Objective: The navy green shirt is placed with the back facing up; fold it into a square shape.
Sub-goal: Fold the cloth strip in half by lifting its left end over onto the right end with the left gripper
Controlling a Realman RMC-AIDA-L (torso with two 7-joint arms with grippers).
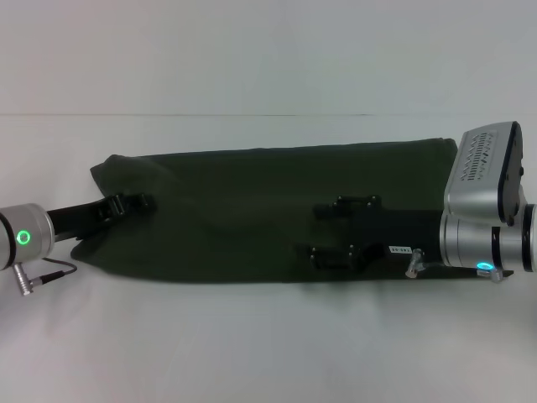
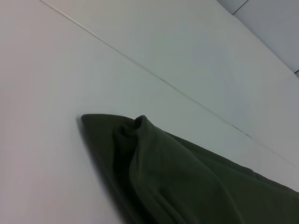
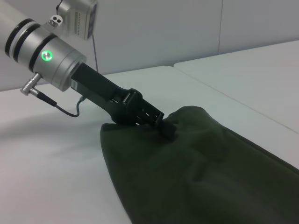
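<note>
The navy green shirt (image 1: 252, 193) lies as a long dark olive strip across the white table, plain side up. My left gripper (image 1: 144, 202) sits at the strip's left end, closing on a bunched edge of the cloth. The right wrist view shows that gripper (image 3: 166, 127) closing on the shirt (image 3: 210, 168) at its end. The left wrist view shows only the raised, wrinkled end of the shirt (image 2: 187, 182). My right gripper (image 1: 323, 231) reaches in from the right, low over the right half of the strip. It is open, with its two black fingers spread apart and nothing between them.
The white table (image 1: 252, 336) extends in front of and behind the shirt, with a thin seam line (image 1: 252, 116) running across its far side. A black cable (image 1: 46, 274) loops from my left wrist to the gripper.
</note>
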